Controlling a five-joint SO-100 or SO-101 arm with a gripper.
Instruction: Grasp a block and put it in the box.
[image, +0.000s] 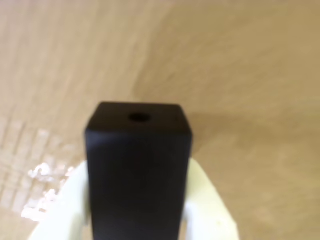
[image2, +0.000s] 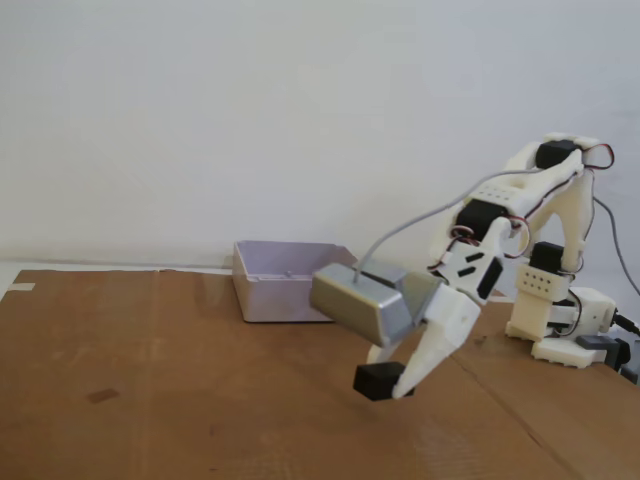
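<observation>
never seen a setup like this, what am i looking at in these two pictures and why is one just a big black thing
This is a small white robot arm bolted to a brown table. At its tip is a two-finger pincer for grabbing things.

The fixed view comes from a camera standing beside the table, so you see the whole arm. The silver box near the pincer is a second camera riding on the arm; it took the wrist view, looking along the fingers.

The big black thing is a small block clamped in the pincer, so close to that lens that it looks huge. From the side it is tiny, seemingly just above the table. Behind it sits a pale tray, the box, where the block should go.
</observation>
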